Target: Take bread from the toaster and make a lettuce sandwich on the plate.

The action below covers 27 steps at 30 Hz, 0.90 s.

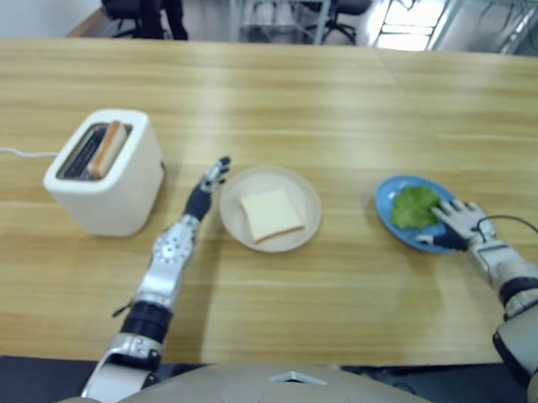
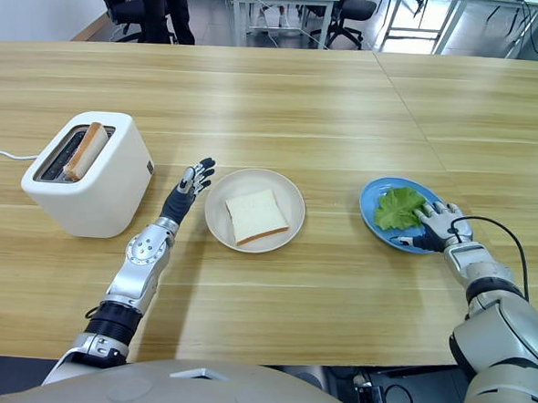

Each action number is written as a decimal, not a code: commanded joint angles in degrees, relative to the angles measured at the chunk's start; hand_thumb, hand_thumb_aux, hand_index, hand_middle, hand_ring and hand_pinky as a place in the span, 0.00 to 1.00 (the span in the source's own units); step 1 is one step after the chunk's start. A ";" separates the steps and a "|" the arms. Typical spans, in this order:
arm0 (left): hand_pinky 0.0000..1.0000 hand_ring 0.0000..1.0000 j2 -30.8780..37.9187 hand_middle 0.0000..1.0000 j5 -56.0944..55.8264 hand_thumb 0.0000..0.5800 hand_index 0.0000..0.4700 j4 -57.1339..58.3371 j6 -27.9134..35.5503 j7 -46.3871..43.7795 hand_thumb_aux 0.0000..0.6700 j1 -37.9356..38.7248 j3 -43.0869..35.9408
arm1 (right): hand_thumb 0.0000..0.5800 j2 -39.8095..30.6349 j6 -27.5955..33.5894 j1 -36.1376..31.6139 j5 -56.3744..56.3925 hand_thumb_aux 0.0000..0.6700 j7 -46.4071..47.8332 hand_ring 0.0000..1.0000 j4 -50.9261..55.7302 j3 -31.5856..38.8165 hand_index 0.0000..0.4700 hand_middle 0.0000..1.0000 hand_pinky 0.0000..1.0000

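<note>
Left hand [image 2: 187, 192] fills the lane between toaster [image 2: 87, 186] and plate [image 2: 290, 190]; wide worktop [image 2: 347, 124] gap from plate to blue dish [image 2: 367, 207].

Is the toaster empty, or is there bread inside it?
Not empty. One bread slice stands in a slot of the toaster, its top edge above the rim.

The toaster [image 2: 92, 186] is white, its bread [image 2: 86, 150] tan-edged. The cream plate [image 2: 229, 185] carries a white slice [image 2: 256, 216]; the blue plate [image 2: 371, 212], green lettuce [image 2: 398, 208]. The table [image 2: 302, 103] shows pale wood grain.
</note>
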 commanded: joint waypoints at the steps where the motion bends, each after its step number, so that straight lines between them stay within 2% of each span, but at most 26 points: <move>1: 0.00 0.00 0.30 0.00 0.25 0.00 0.00 -0.18 0.33 -0.11 0.00 0.27 0.34 | 0.00 -1.13 0.02 1.26 -1.55 0.00 -1.44 0.00 -3.93 1.92 0.00 0.00 0.00; 7: 0.00 0.00 0.33 0.00 0.24 0.00 0.00 -0.06 0.20 -0.08 0.00 0.25 0.46 | 0.00 -2.16 1.63 -0.81 -2.26 0.00 -3.43 0.00 -7.06 1.85 0.00 0.00 0.00; 17: 0.00 0.00 0.11 0.00 0.44 0.00 0.00 0.00 0.18 -0.04 0.00 0.34 0.12 | 0.00 2.82 3.66 -5.55 -4.26 0.00 -4.96 0.00 1.67 5.08 0.00 0.00 0.00; 27: 0.00 0.00 0.08 0.00 0.64 0.00 0.00 0.25 -0.01 -0.03 0.00 0.56 -0.10 | 0.00 5.80 3.85 -6.79 -3.85 0.00 -3.80 0.00 5.86 7.06 0.00 0.00 0.00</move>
